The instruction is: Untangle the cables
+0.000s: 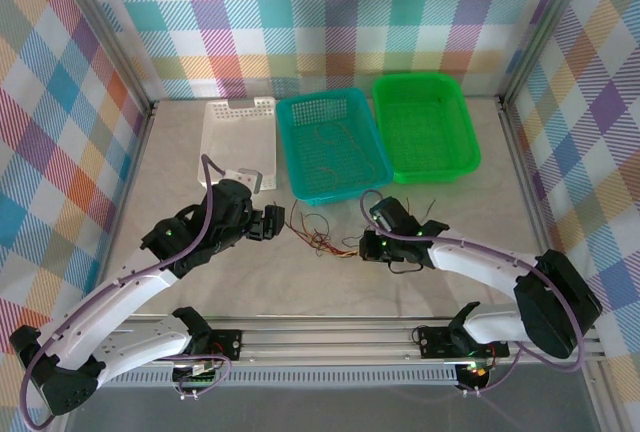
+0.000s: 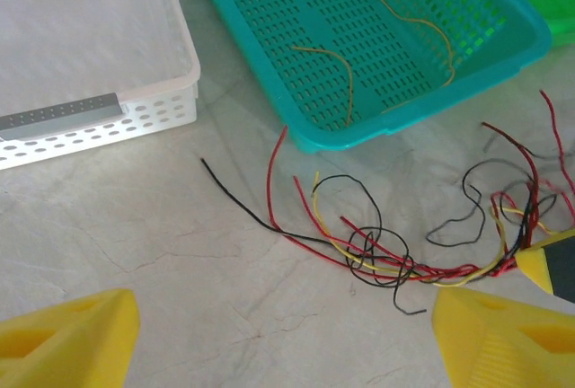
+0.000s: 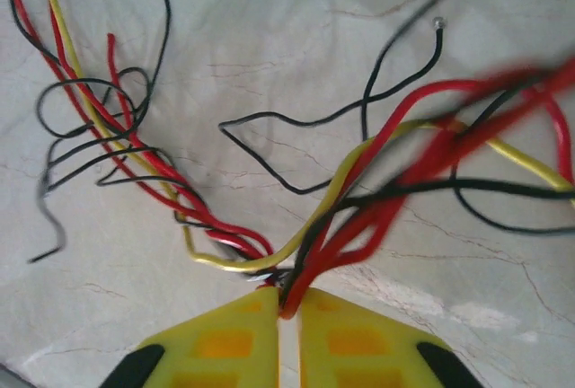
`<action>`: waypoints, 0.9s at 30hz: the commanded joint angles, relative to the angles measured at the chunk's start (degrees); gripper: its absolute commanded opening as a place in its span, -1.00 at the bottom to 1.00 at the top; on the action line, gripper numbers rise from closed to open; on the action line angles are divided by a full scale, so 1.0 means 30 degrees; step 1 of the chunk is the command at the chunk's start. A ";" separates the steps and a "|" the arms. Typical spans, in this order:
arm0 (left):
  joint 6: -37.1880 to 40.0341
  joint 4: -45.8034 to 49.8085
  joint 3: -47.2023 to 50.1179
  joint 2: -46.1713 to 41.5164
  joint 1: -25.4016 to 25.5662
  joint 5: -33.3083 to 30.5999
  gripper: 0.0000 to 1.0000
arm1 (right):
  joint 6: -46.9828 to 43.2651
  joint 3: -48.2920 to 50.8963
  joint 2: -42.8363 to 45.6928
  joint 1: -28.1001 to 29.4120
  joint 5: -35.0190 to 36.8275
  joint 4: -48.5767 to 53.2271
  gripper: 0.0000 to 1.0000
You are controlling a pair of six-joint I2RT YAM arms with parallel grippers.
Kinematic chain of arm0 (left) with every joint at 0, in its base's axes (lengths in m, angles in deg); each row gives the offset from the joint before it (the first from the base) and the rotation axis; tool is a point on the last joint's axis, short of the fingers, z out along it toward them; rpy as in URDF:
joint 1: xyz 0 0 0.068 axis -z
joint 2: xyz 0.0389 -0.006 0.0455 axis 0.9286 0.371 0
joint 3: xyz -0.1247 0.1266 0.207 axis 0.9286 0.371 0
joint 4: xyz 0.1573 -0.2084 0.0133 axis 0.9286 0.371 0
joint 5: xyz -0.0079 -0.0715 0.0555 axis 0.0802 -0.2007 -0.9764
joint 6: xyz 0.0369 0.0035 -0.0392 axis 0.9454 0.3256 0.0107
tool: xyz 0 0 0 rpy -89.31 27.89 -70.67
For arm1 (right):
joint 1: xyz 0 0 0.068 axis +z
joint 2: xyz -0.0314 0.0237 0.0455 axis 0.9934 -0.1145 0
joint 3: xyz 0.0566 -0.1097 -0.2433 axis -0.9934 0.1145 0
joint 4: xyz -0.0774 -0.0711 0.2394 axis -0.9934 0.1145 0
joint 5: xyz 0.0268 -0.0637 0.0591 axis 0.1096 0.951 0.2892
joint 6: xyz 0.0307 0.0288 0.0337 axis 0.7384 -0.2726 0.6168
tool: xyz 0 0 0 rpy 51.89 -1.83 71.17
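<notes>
The top view looks down from high behind the near edge, taking in the whole surface [image 1: 320, 287] up to the teal basket [image 1: 335, 195]. The left wrist view slants down from nearby at the cables [image 2: 377, 258] and that basket's near corner. The right wrist view sits very close over the same cables.

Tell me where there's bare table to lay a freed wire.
Free: the table strip between the arms, nearer than the cables, and the patch between the green basket and the right arm. Crowded: around the cables, up to the teal basket.
</notes>
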 commanded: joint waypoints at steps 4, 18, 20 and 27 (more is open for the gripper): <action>-0.1686 0.0642 -0.1396 0.0201 0.0238 0.2566 0.67 | -0.0932 0.0154 0.3166 0.0137 -0.0150 -0.0497 -1.00; -0.5378 -0.2396 0.0875 0.1614 0.0873 0.6383 0.66 | -0.2572 0.2293 1.2085 0.0108 -0.2417 -0.3898 -1.00; -0.5754 -0.3382 0.1104 0.1860 0.1228 0.7026 0.66 | -0.2621 0.2244 1.2158 0.0108 -0.2724 -0.4205 -1.00; -0.6516 -0.6224 0.1413 0.3389 0.2756 0.8632 0.67 | -0.2559 0.1958 1.1461 0.0108 -0.3270 -0.5766 -1.00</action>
